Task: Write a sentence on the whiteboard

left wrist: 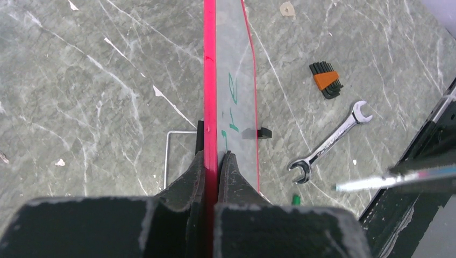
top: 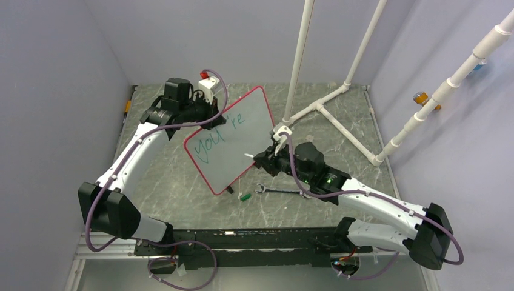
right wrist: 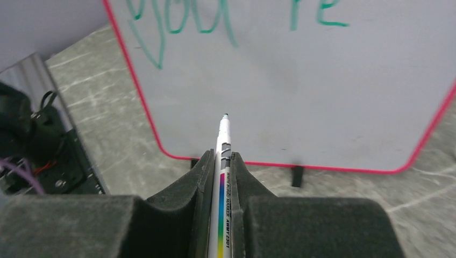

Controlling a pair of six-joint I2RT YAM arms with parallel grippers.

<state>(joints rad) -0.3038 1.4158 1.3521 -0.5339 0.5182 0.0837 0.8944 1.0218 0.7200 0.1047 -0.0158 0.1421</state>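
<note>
Jaws closed, the left gripper [left wrist: 211,157] pinches the whiteboard [top: 236,151] upright over the tabletop's [top: 176,188] left-middle while the right gripper [right wrist: 220,157] clamps the marker [right wrist: 224,131]; with the sentence [top: 212,140] at "you're", line 2 needs the tip pressed onto the bare board below.

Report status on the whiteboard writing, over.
Left fingers shut on whiteboard edge, holding it up. Right fingers shut on marker, tip near blank area. Sentence reads "you're" so far. Nothing blocking.

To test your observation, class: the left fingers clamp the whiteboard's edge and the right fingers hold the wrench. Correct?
Not quite: the right fingers hold a marker, as the right wrist view shows; the wrench lies on the table. Rest stands.
</note>
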